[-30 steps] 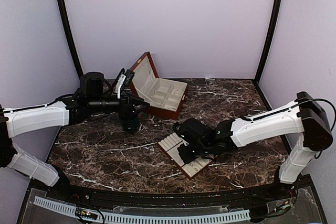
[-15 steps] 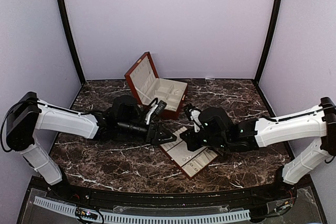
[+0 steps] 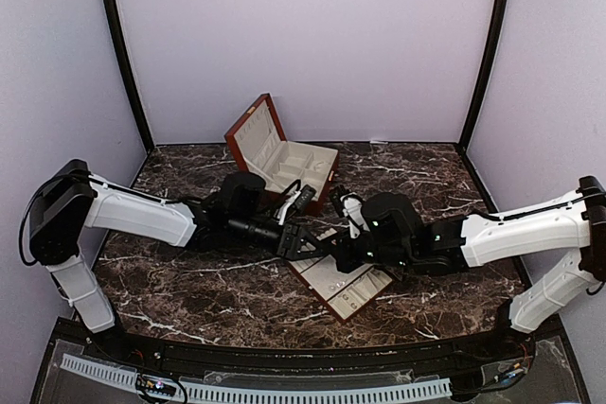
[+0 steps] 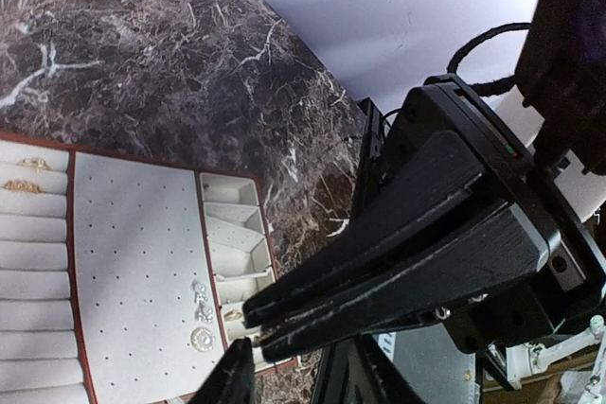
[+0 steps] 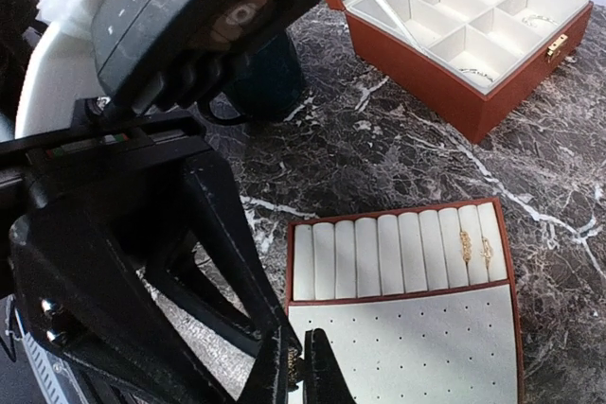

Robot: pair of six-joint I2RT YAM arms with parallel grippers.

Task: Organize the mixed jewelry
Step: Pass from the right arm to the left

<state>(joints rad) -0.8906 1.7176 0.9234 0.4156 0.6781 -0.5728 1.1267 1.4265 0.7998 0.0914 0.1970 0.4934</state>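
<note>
Cream slotted tray (image 5: 398,347) on marble bench (image 3: 189,281), two gold rings (image 5: 473,245) in its rolls. Left fingers (image 5: 227,234) spread open over it; right fingers (image 4: 398,224) closed, just beside.

red-brown box (image 3: 294,169): lid open | slotted tray (image 3: 347,293): flat, nearer | marble table (image 3: 170,281)
</note>
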